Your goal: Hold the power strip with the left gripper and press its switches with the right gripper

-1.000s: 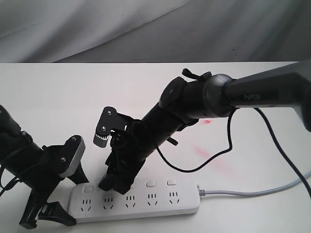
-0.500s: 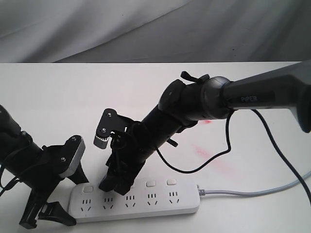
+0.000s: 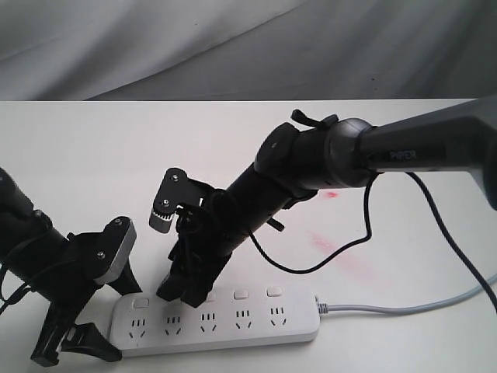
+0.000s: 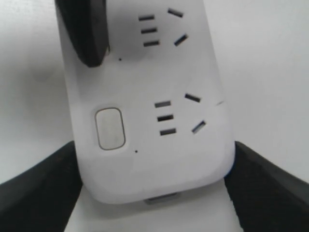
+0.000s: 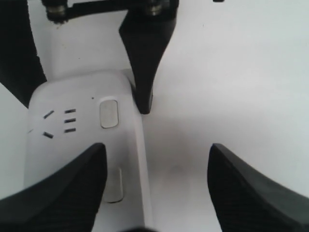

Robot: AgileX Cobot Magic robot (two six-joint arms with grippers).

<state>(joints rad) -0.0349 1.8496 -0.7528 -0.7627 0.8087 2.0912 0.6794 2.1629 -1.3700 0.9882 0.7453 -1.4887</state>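
The white power strip [image 3: 233, 322] lies flat near the table's front edge, its grey cord [image 3: 404, 308] running off to the right. My left gripper [image 3: 116, 318] straddles the strip's left end; in the left wrist view both black fingers [image 4: 34, 193] press its sides, so the left gripper [image 4: 153, 193] is shut on it. My right gripper [image 3: 182, 294] hangs open over the second switch [image 5: 115, 186]. One finger [image 5: 58, 193] is over the strip, the other beside it over the table. I cannot tell whether it touches. The first switch [image 4: 110, 128] shows uncovered.
The right arm's black cable [image 3: 311, 268] loops down onto the table behind the strip. Faint pink stains [image 3: 330, 245] mark the white tabletop [image 3: 93, 155]. A grey cloth backdrop [image 3: 233, 47] hangs behind the table's far edge.
My right gripper's fingertips are still above the strip by the second switch. The left gripper and the strip have not moved.
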